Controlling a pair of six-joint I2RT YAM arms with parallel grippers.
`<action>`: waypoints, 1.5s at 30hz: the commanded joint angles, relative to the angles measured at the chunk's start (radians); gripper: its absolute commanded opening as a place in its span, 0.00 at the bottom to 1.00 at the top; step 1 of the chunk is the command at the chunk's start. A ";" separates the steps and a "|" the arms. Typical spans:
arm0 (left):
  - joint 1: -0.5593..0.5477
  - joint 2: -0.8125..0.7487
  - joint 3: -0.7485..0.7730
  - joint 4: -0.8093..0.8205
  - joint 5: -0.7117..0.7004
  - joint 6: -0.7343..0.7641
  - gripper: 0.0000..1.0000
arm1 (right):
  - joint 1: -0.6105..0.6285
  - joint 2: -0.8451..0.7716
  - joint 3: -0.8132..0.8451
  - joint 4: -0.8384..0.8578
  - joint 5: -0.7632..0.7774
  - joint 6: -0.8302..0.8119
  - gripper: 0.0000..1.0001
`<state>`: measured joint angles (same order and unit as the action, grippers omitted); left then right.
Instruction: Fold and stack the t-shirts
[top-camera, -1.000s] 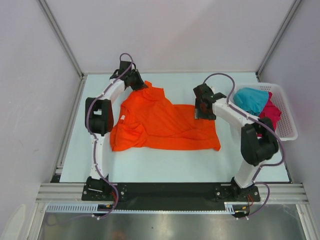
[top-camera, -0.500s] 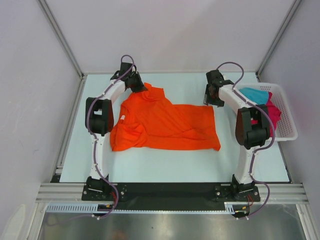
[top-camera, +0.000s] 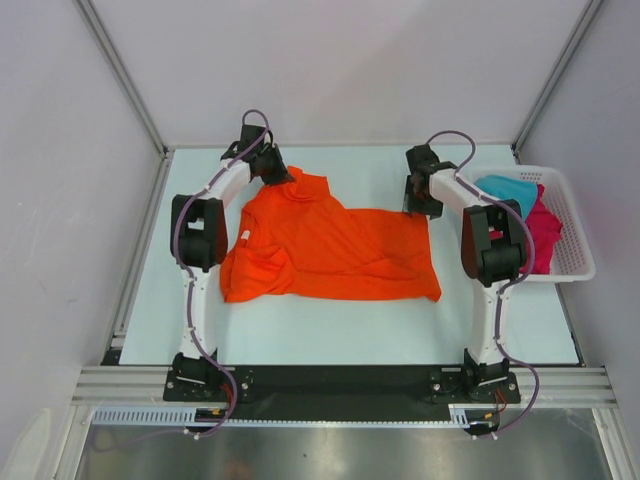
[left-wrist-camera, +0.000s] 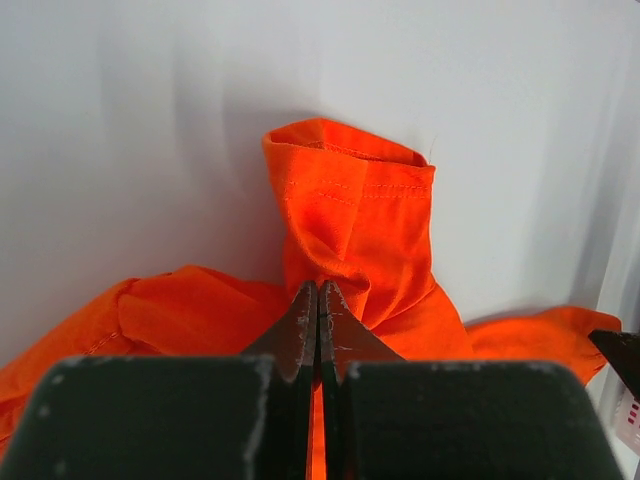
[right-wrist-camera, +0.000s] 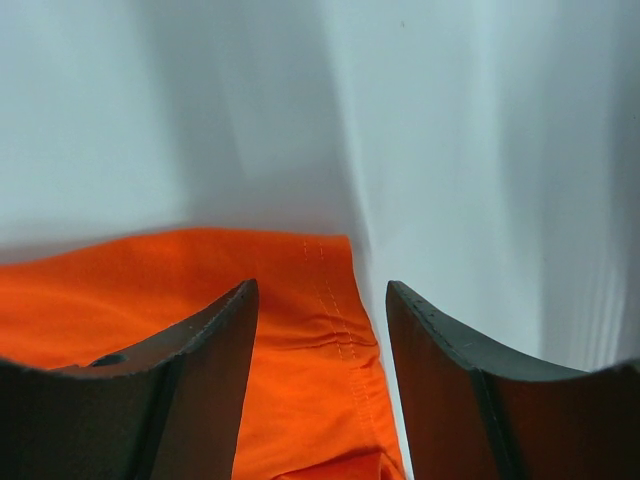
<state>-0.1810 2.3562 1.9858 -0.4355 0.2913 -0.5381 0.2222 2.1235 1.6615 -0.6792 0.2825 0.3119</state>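
An orange t-shirt (top-camera: 330, 250) lies spread on the pale table, partly folded, with one sleeve bunched at the far left. My left gripper (top-camera: 283, 175) is shut on that bunched cloth. In the left wrist view a strip of the orange t-shirt (left-wrist-camera: 355, 210) shows between the closed left gripper (left-wrist-camera: 319, 285) jaws. My right gripper (top-camera: 415, 208) hangs open just over the shirt's far right corner. In the right wrist view the stitched hem of the orange t-shirt (right-wrist-camera: 150, 285) lies between and below the spread right gripper (right-wrist-camera: 321, 285) jaws. A teal t-shirt (top-camera: 503, 192) and a pink t-shirt (top-camera: 543, 228) sit crumpled in the basket.
A white slotted basket (top-camera: 580, 255) stands at the right edge of the table beside my right arm. Metal frame posts and pale walls close in the table at the back and sides.
My right gripper has swung from above the shirt's right side back to its far right corner, still open. The left gripper and the shirt have not moved.
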 joint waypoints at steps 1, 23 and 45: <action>0.002 -0.046 0.018 -0.003 -0.007 0.027 0.00 | -0.009 0.018 0.063 0.006 -0.016 -0.019 0.59; 0.023 -0.116 0.013 -0.048 -0.049 0.061 0.00 | -0.026 -0.117 0.020 0.027 0.017 -0.014 0.00; 0.075 -0.379 -0.333 0.037 -0.046 0.066 0.00 | -0.017 -0.388 -0.264 0.056 0.020 0.019 0.00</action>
<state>-0.1024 2.0933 1.7340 -0.4484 0.2462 -0.4953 0.1993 1.8271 1.4559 -0.6491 0.2806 0.3141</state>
